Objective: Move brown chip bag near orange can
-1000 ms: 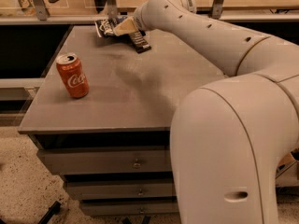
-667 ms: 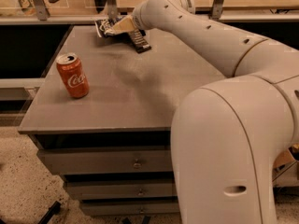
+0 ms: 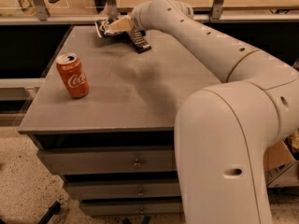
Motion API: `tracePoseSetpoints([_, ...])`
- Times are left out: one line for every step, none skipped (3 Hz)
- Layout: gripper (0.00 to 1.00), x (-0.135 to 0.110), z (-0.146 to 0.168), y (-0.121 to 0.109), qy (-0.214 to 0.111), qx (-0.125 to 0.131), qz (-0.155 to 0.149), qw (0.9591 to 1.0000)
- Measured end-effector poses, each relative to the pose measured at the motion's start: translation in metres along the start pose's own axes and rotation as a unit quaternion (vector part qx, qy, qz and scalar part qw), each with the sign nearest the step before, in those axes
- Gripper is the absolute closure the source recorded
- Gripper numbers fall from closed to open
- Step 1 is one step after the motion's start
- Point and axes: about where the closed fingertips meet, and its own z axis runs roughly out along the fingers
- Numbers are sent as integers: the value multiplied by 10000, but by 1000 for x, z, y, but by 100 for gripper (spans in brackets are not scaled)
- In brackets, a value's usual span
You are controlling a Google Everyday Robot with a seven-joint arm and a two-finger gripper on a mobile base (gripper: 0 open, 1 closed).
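The brown chip bag [image 3: 101, 28], crumpled foil with dark and white print, lies at the far back edge of the grey table [image 3: 140, 92]. My gripper [image 3: 117, 25] is reached out to that back edge, hovering over the bag's right end and not touching it. The arm covers part of the bag. The orange can [image 3: 73, 75] with white script stands upright near the table's left front, well apart from the bag and the gripper.
A small flat dark bar packet [image 3: 140, 41] lies just right of the bag, under my wrist. My white arm [image 3: 224, 55] crosses the table's right side. Drawers [image 3: 135, 162] sit below the top. A ledge with rails runs behind the table.
The gripper has stayed at the chip bag at the back edge, shifting only slightly. The can and the bar packet have not moved.
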Motion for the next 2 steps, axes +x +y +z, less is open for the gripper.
tracePoseSetpoints([0,2,14,5,-27,-164,24,9999])
tracePoseSetpoints([0,3,27,10,-85,-355,31,9993])
